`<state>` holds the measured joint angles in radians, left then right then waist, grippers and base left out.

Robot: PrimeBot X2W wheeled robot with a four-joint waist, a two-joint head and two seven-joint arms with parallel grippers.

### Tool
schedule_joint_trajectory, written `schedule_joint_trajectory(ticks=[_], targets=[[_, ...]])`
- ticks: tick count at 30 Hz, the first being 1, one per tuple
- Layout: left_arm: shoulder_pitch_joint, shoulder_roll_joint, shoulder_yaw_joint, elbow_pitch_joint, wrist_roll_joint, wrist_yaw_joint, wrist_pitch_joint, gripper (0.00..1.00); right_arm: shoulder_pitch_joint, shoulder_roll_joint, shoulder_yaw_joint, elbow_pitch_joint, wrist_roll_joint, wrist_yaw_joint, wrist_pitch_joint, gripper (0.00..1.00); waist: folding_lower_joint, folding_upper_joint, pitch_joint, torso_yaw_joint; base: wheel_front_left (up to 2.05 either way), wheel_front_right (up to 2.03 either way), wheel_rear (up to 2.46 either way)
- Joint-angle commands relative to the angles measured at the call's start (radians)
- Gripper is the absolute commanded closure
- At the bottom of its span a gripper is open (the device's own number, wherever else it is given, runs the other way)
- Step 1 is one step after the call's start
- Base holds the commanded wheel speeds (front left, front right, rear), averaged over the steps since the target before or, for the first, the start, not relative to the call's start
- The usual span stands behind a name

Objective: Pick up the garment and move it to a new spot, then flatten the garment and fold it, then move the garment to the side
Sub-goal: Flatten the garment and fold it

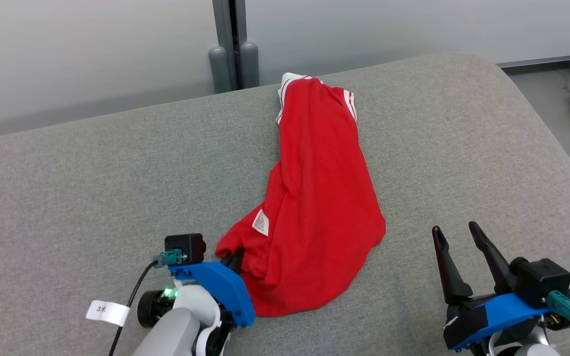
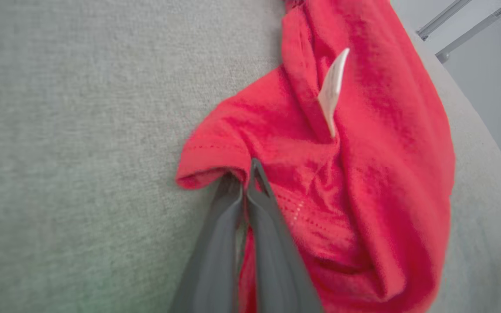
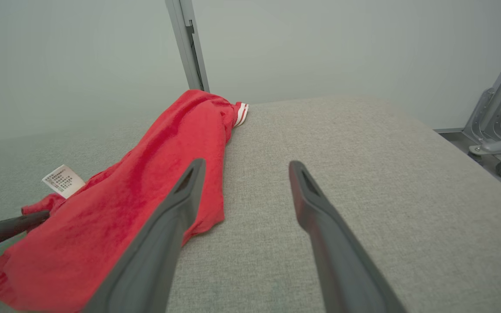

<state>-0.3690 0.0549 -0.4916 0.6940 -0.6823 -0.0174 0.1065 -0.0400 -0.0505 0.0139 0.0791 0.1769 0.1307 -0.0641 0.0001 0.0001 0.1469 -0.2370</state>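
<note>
Garment (image 1: 314,198) hem is clamped between the left gripper (image 2: 252,171) jaws. The right gripper (image 1: 454,228) is spread and empty, just beside it. The garment lies crumpled on the grey cushion (image 1: 67,198). Judged outstanding: lifting, relocating, flattening, folding.

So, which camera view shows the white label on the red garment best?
The right wrist view: the label faces the camera, with its printed lines visible. The head view shows the label small; the left wrist view shows the label nearly edge-on.
</note>
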Motion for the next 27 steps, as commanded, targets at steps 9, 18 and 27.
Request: schedule_joint_trajectory(ticks=[9,18,27], targets=[[-0.109,0.056,0.053,-0.014,0.045,0.040,-0.168,1.00,-0.020,0.000,0.026,0.000,-0.012,0.000,-0.016,0.00,-0.0001,-0.0001,0.014,0.028,0.00,0.00,0.00],[-0.264,0.225,0.106,-0.005,0.105,0.075,-0.211,1.00,-0.041,0.000,0.063,-0.006,-0.003,0.000,-0.022,0.00,-0.0001,-0.0001,0.063,0.014,0.00,0.00,0.00],[-0.403,0.414,0.108,0.040,0.160,0.046,-0.141,1.00,-0.085,0.000,0.117,0.018,0.022,0.000,-0.042,0.00,-0.0001,-0.0001,0.134,-0.038,0.00,0.00,0.00]])
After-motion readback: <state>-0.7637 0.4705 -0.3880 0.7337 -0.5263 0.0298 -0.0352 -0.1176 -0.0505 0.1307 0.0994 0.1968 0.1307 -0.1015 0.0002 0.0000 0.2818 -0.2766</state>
